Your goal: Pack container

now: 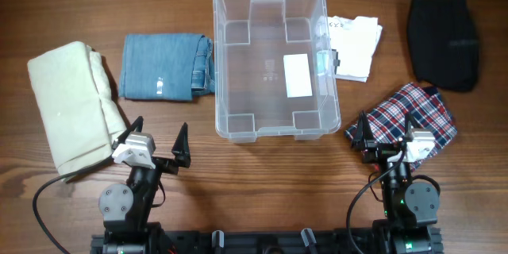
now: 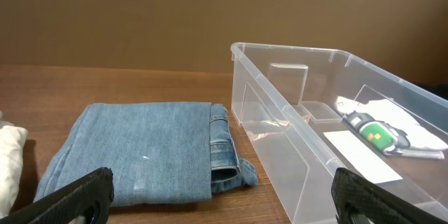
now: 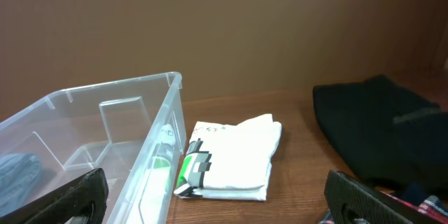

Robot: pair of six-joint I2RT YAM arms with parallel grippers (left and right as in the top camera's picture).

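The clear container (image 1: 225, 63) stands empty at the table's middle, a white label (image 1: 297, 75) on its base. It also shows in the left wrist view (image 2: 301, 140) and the right wrist view (image 3: 150, 122). Folded blue jeans (image 1: 163, 65) lie left of it, also in the left wrist view (image 2: 140, 150). A cream garment (image 1: 71, 99) lies far left. A white garment (image 1: 353, 46) lies right of the bin, also in the right wrist view (image 3: 234, 150). A black garment (image 1: 443, 41) and a plaid garment (image 1: 405, 119) lie at the right. My left gripper (image 1: 159, 141) and right gripper (image 1: 386, 133) are open and empty near the front edge.
The arm bases (image 1: 127, 206) stand at the table's front edge. The right gripper hovers over the near corner of the plaid garment.
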